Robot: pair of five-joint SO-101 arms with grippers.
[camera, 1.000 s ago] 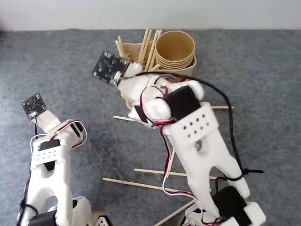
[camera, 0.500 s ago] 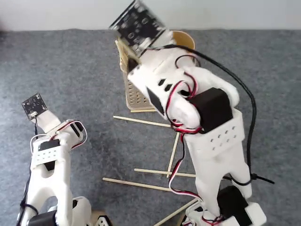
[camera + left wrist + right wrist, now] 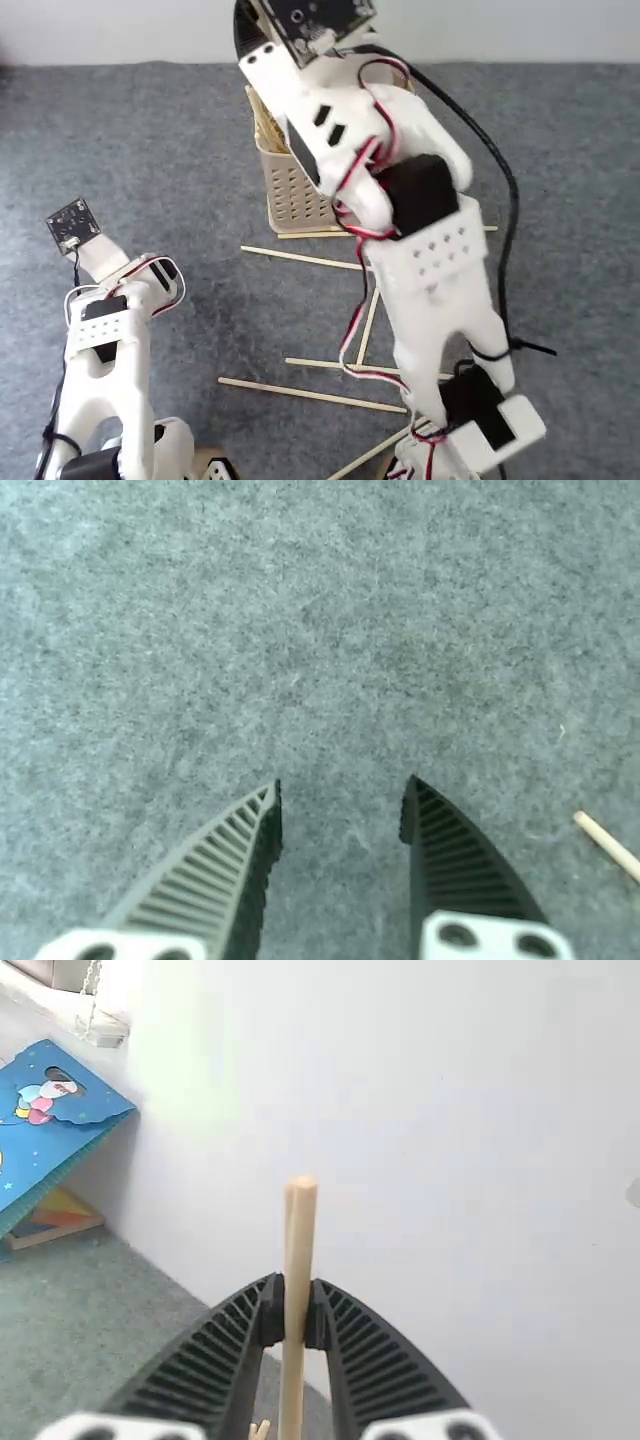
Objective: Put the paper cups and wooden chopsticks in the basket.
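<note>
My right pincer [image 3: 290,1310]: clenched on one upright wooden chopstick [image 3: 298,1222], seemingly above the basket [image 3: 295,195] at 12 o'clock. My left pincer [image 3: 340,800]: released, over grey mat [image 3: 300,630], 8 o'clock. Loose chopsticks [image 3: 300,258]: on the mat, 6 o'clock of the basket.

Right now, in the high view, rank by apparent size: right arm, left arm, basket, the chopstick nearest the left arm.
1. right arm, raised toward the camera, so it looks biggest.
2. left arm.
3. basket, partly hidden behind the right arm.
4. chopstick, thinnest.
</note>
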